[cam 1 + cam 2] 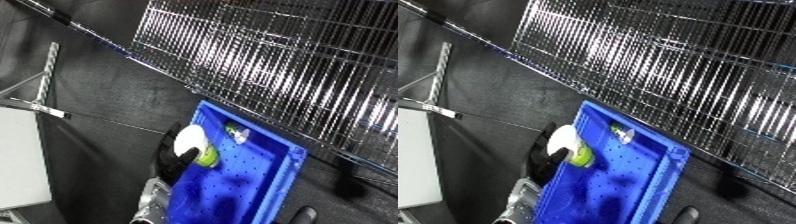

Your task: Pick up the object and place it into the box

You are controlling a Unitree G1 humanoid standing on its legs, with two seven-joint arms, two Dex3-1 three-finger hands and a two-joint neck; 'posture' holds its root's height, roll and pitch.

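Bottle, white with a green end, is sitting curled in the left hand over the blue bin's left wall, long axis tilting inward toward the bin floor just beside it.

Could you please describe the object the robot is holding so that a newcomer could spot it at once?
Find the blue bin below the wire grid. At its left wall, the black left hand holds a white bottle with a lime-green end, far larger than the small item in the bin's corner.

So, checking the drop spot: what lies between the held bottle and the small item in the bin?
Only bare blue bin floor lies between bottle and small item, seen in both views.
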